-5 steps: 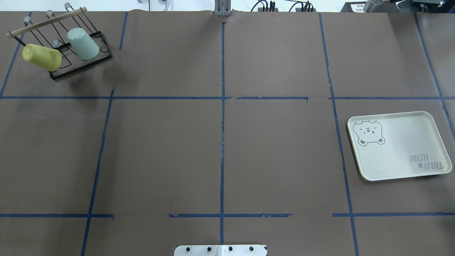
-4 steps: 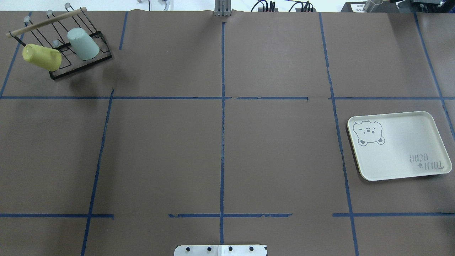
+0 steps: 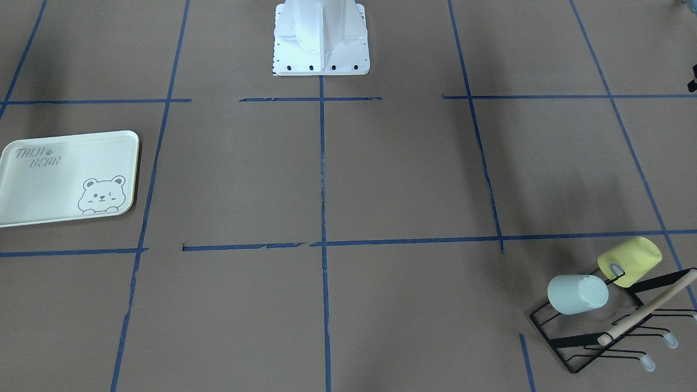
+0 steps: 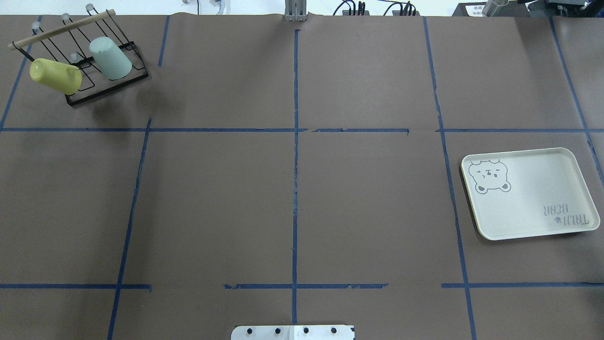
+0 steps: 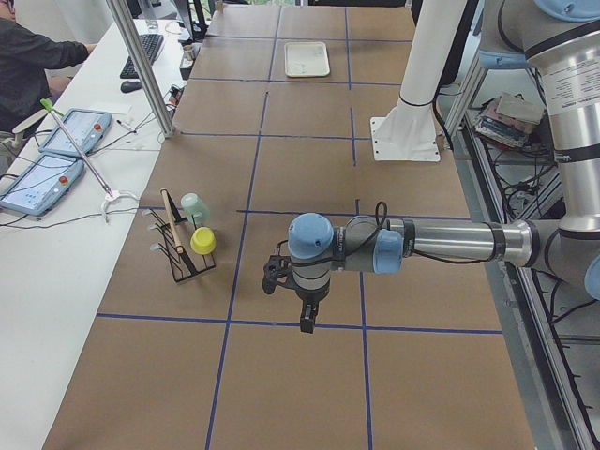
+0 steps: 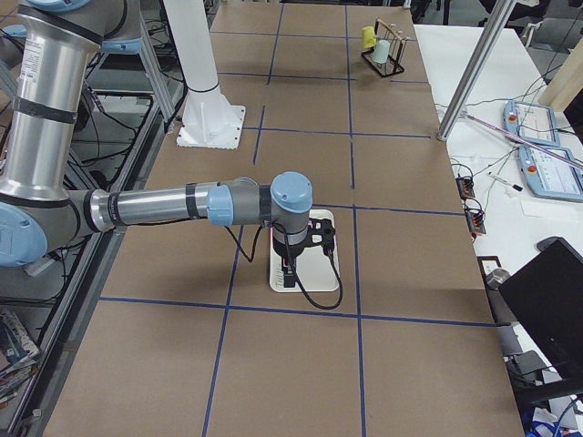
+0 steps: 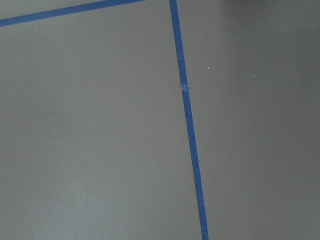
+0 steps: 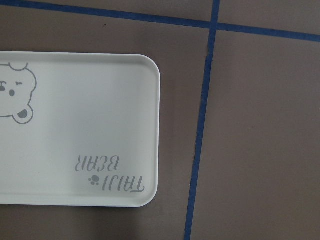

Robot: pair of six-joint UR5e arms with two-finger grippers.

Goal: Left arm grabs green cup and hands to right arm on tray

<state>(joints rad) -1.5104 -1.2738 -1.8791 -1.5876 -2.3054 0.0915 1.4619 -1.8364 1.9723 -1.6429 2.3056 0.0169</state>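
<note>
One tray (image 4: 528, 198) lies flat on the robot's right side of the table, printed with a winking bear and the words "TAIJI BEAR". Well apart from it, at the far left corner, one black wire rack (image 4: 61, 29) carries two cups, tilted mouth-down on its prongs: the green cup (image 4: 111, 59) and a yellow cup (image 4: 55, 76) beside it. The left gripper (image 5: 307, 323) hangs over taped table, the right gripper (image 6: 288, 273) over the tray. Whether either one's fingers are apart or together cannot be told.
</note>
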